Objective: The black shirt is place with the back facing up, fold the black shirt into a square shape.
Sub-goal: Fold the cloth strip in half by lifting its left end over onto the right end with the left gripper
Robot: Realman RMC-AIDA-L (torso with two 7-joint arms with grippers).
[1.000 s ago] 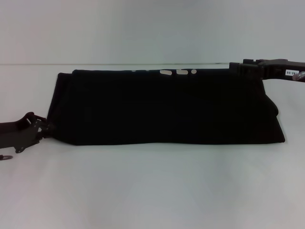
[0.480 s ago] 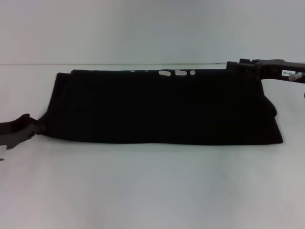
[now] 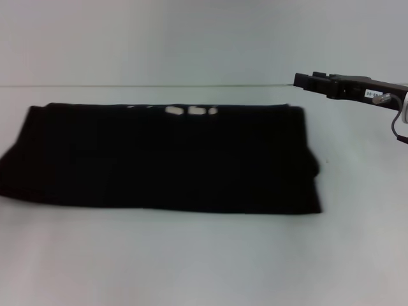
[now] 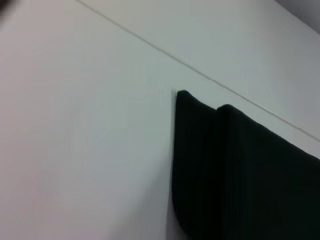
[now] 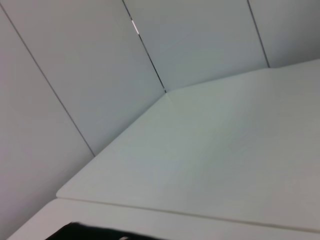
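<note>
The shirt (image 3: 166, 159) lies as a long band on the tabletop (image 3: 204, 261), below-left of the right pincer (image 3: 305, 81), whose jaws I cannot tell. Risk: folding unevenly would skew the square.

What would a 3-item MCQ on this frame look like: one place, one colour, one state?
1. Where is the right hand?
A. Resting on the shirt's near edge
B. Off the shirt, beyond its far right corner
C. Under the shirt

2. What colour are the marks at the shirt's far edge?
A. White
B. Red
C. Yellow

3. What state is the shirt in?
A. Bunched in a heap
B. Hanging from a hand
C. Lying flat as a wide folded band

Key:
1 B: the right hand hangs apart from the black shirt, past its far right corner.
2 A: the white marks show pale against the black cloth.
3 C: the shirt lies flat on the table, much wider than deep; the left hand is out of the head view.
</note>
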